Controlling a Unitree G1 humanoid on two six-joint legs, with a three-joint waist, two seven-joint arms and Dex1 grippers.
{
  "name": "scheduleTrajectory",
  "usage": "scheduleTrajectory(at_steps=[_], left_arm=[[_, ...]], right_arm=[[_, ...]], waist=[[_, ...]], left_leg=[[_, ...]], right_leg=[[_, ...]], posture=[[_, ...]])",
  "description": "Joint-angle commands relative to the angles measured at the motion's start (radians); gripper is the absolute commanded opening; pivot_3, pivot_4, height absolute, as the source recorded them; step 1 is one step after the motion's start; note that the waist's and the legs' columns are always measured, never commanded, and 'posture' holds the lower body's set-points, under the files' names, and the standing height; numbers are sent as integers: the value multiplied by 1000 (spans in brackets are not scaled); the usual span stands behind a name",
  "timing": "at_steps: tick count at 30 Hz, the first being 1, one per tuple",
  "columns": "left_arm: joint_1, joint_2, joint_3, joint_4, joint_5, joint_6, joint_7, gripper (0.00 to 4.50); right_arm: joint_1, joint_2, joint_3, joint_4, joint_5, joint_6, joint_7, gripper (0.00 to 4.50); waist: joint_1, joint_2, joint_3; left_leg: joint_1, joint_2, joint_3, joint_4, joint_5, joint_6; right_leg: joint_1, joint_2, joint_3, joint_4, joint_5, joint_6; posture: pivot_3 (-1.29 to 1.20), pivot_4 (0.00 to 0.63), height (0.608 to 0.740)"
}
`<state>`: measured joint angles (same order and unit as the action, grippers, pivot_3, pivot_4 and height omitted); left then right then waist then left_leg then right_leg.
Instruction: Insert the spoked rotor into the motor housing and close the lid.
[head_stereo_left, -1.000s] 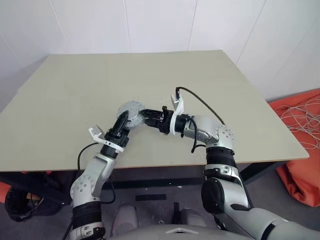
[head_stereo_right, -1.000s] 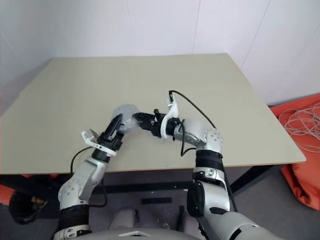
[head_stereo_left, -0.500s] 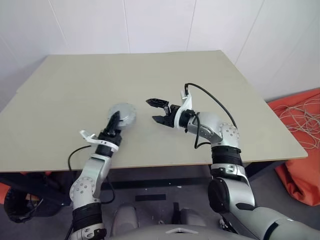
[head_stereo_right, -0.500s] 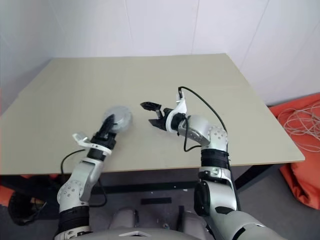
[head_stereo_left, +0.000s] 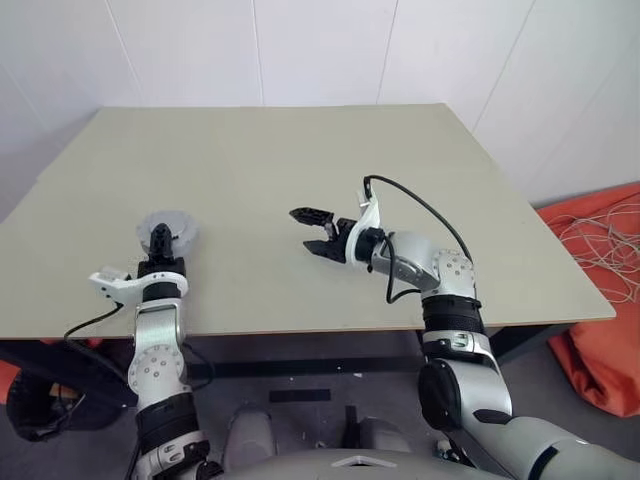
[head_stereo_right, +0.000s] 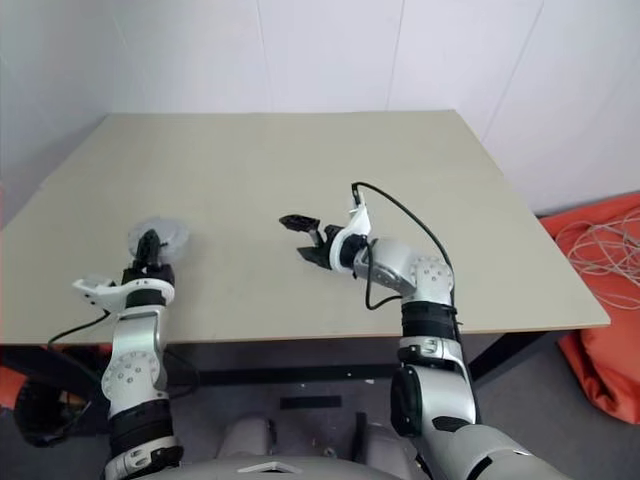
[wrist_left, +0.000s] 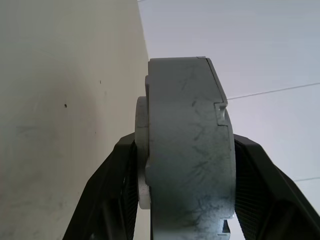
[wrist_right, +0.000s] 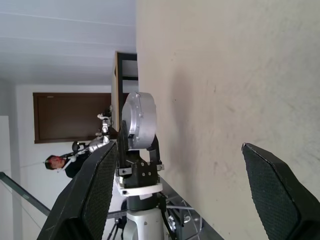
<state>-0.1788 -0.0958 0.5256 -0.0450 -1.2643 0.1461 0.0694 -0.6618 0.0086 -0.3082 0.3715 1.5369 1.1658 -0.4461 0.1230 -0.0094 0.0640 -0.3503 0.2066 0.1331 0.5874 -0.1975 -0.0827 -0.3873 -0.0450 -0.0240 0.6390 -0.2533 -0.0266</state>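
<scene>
My left gripper is shut on the motor housing, a thick round silver-grey body held flat just above the table's front left. The left wrist view shows its scratched rim clamped between both black fingers, with a thinner round part flush against one face; I cannot tell whether that is the lid. The spoked rotor is hidden. My right gripper hovers open and empty over the table's middle, well to the right of the housing, with its jaws spread wide.
The tan table ends close in front of both arms, with its front edge below the grippers. Orange cloth with white cables lies on the floor at the right.
The right gripper opened and let go of the housing. The left arm swung left with the housing still in its grip and turned it, still flat, away from the right gripper.
</scene>
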Motion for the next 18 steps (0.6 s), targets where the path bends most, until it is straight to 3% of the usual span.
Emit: scheduleTrajectory(at_steps=[1,17,18], left_arm=[[-42,-29,25,-8,8,-52,37,2109],[-50,-44,46,42,59,-77,205,2109],[-47,-46,43,38,67,-75,219,2459]], right_arm=[[-30,6,1,-11,4,8,22,4500],[-18,13,-1,-31,6,12,16,4500],[-18,13,-1,-30,7,13,14,4500]], waist=[[-1,0,0],[-2,-2,0],[-2,-2,0]], left_leg=[[0,0,0,0,0,0],[-1,0,-7,9,0,0],[-1,0,-7,9,0,0]], right_leg=[[0,0,0,0,0,0],[2,0,-3,1,2,2],[2,0,-3,1,3,2]], posture=[[0,0,740],[0,0,740],[0,0,740]])
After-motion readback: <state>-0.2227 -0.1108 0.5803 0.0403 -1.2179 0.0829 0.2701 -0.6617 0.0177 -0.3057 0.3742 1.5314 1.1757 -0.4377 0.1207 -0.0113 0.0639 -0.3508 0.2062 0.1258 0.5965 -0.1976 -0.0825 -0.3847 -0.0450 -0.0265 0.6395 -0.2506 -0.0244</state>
